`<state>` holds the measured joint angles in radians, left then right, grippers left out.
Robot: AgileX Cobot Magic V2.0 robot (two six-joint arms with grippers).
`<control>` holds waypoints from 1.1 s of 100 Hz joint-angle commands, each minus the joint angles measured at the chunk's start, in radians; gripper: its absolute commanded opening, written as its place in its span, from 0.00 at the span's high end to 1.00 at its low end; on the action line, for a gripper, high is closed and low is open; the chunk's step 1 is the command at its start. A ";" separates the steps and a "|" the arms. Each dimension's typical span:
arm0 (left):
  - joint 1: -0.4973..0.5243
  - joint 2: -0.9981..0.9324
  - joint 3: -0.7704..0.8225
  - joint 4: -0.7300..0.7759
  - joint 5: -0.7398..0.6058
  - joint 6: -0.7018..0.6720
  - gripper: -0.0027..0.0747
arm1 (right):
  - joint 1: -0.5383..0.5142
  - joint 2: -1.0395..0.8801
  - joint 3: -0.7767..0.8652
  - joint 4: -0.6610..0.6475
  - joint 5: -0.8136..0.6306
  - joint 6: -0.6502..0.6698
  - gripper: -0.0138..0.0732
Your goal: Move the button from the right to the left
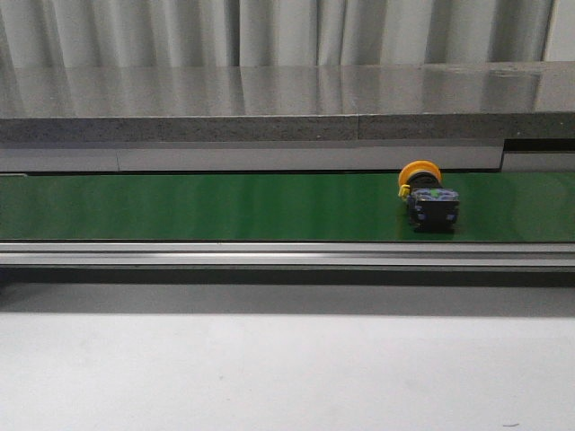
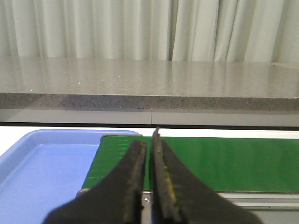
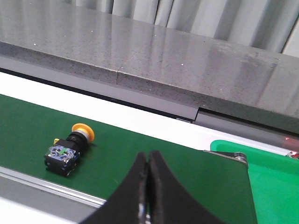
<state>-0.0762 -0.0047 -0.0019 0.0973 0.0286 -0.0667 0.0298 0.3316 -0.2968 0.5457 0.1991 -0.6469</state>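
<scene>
The button lies on its side on the green conveyor belt, in the right part of the front view, its round yellow-orange cap toward the back and its black boxy body toward the camera. Nothing touches it. In the right wrist view the same button sits at the lower left of the frame, cap pointing up and to the right, with the bluish-grey and green details on the body's end face.

The right claw appears at the bottom centre of its own view, fingers pressed together with no gap and nothing between them; it is well apart from the button. A green tray fills the lower right corner there.

The left claw has its fingers nearly touching, only a thin slit between them, holding nothing. It hangs over the belt's end, with a blue tray at the lower left of that frame.

A grey stone-like tabletop runs behind the belt, with pale curtains beyond.
</scene>
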 commanded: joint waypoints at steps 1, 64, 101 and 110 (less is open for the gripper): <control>-0.009 -0.036 0.041 -0.003 -0.079 -0.010 0.96 | 0.003 0.005 -0.027 0.015 -0.060 -0.009 0.92; -0.009 -0.036 0.036 -0.003 -0.127 -0.010 0.96 | 0.003 0.005 -0.027 0.015 -0.060 -0.009 0.92; -0.009 0.051 -0.187 -0.020 0.064 -0.010 0.96 | 0.003 0.005 -0.027 0.015 -0.060 -0.009 0.92; -0.009 0.136 -0.284 -0.034 0.146 -0.010 0.96 | 0.003 0.005 -0.027 0.015 -0.060 -0.009 0.92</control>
<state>-0.0762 0.0417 -0.1731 0.0821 0.1687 -0.0667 0.0298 0.3316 -0.2968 0.5457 0.2012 -0.6488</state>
